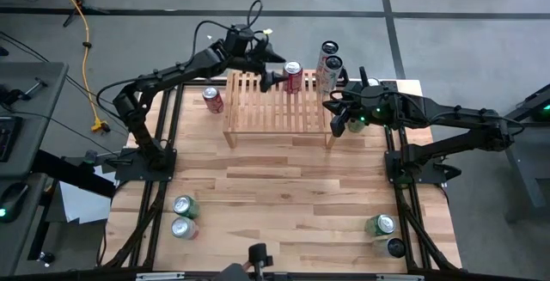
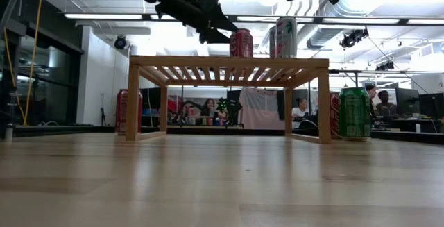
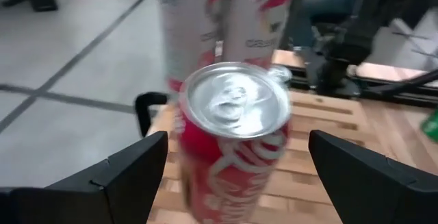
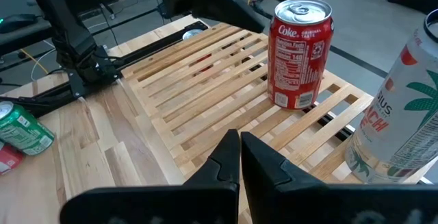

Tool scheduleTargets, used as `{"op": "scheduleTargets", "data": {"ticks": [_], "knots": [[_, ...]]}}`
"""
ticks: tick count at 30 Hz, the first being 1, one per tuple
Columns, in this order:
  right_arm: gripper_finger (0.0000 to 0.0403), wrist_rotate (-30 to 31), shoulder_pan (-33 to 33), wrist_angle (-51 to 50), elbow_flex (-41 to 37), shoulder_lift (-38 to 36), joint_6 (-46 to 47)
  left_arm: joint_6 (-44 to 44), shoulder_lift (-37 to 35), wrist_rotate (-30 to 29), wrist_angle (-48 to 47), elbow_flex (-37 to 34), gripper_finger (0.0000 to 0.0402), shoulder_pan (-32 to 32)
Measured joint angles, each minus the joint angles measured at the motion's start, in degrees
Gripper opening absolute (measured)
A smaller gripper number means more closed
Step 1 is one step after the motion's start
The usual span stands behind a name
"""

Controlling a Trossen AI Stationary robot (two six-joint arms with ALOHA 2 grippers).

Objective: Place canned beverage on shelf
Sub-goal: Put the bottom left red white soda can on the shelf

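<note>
Over the bench, high view: red can (image 1: 293, 76) stands upright on the shelf (image 1: 277, 102) near its far edge; left end effector (image 1: 277, 76) sits just beside it on the left, right end effector (image 1: 337, 107) hangs off the shelf's right end, near a green can (image 1: 340, 124)
Step in hand, high view: the red can looks set down on the slats, and this reads as the approach, with the left arm about to grasp it
Level with the bench, low view: red can (image 2: 241, 43) rests on the shelf top (image 2: 229, 62), two tall pale cans (image 2: 285, 37) just beside it; the left arm's dark fingers (image 2: 211, 20) are close to the can's left side, contact cannot be told
Left wrist view: left end effector (image 3: 236, 172) is spread wide, fingers (image 3: 130, 176) well clear of the red can (image 3: 231, 142) on either side; nothing gripped
Right wrist view: right end effector (image 4: 239, 157) is closed tight on nothing, above the slats (image 4: 205, 87); red can (image 4: 299, 53) upright and apart from it
Next move calls for: moving the left arm forward so the fingers pass around the red can, then closing on it
</note>
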Motion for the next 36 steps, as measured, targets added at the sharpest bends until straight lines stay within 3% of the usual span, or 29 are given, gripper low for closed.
{"op": "scheduleTargets", "data": {"ticks": [14, 23, 32, 36], "knots": [[0.0, 0.04, -0.02, 0.07, 0.0, 0.0, 0.16, 1.38, 5.33, -1.86, 8.85, 0.02, 0.0346, -3.58], [0.0, 0.73, -0.02, 0.09, 0.0, 0.0, 0.0, 1.5, 5.53, -2.59, 8.98, 0.02, 0.0345, -4.81], [0.0, 0.87, -0.02, 0.11, 0.0, 0.0, 0.0, 0.83, 5.46, -7.24, 9.22, 0.04, 0.0275, -5.51], [0.0, 0.9, -0.02, 0.22, 0.0, 0.0, 0.15, 0.11, 5.33, -9.19, 9.25, 0.04, 0.0275, -5.51]]}}
